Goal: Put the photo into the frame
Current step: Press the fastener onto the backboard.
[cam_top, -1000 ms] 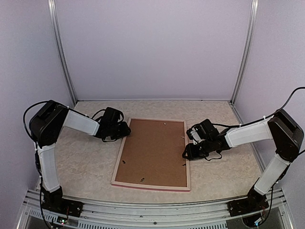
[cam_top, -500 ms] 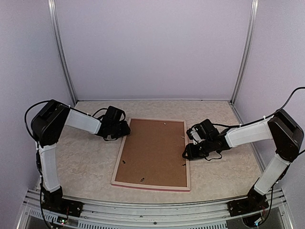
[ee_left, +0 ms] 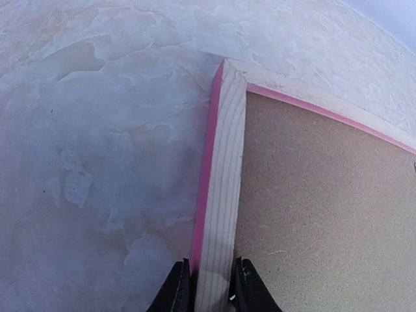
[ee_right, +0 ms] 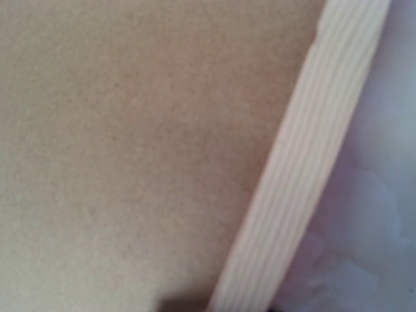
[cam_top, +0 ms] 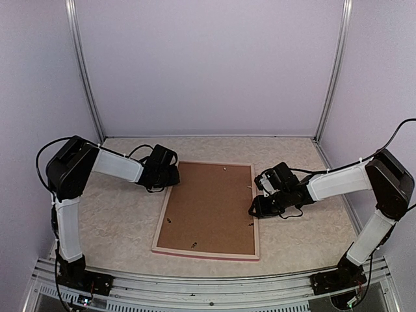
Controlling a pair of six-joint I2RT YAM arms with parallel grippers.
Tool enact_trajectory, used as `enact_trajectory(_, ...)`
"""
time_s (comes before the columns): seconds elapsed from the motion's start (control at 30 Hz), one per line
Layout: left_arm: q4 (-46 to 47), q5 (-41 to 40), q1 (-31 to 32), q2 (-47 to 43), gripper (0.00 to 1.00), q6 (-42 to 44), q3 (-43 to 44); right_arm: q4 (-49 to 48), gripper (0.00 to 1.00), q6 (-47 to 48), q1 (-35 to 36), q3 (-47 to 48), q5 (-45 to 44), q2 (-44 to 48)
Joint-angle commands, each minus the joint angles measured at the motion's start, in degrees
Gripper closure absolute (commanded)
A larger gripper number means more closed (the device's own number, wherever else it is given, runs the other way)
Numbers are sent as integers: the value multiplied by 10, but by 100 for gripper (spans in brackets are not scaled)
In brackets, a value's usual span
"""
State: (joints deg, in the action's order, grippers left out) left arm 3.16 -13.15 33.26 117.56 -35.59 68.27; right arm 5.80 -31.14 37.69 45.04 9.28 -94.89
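Observation:
The frame lies back up on the table, its pale wood rail around the brown backing board. The photo is hidden. My left gripper is at the frame's far left corner. In the left wrist view its fingertips stand tight on either side of the pale rail, whose outer edge is pink. My right gripper is at the frame's right rail. The right wrist view is blurred and very close: the rail and the board fill it, with dark slivers of finger at the bottom on both sides of the rail.
The beige mottled tabletop surrounds the frame. Purple walls with metal uprights close in the back and sides. A metal rail runs along the near edge by the arm bases.
My left gripper has closed further at the frame's far left corner. The right arm and the frame have not moved.

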Motion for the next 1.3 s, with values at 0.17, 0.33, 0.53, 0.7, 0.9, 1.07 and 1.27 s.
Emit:
enact_trajectory(0.17,-43,-4,4,4,88,13,-15,-7,63,1,-3,-12,14,-8)
enact_trajectory(0.33,-23,37,-1,-11,91,1,-30,-8,63,-1,-3,-16,11,-6)
enact_trajectory(0.53,3,105,-16,-56,57,-18,-49,-8,63,-2,-3,-15,13,-8)
enact_trajectory(0.7,-9,102,-14,-86,43,-12,-57,-10,63,-3,-4,-15,14,-8)
enact_trajectory(0.9,-48,85,5,-134,36,8,-94,-9,63,-3,-4,-18,11,-1)
enact_trajectory(1.07,-83,59,38,-198,28,12,-154,-8,63,-1,-3,-16,10,3)
enact_trajectory(1.27,-133,31,92,-267,20,2,-211,-5,63,0,-3,-14,11,9)
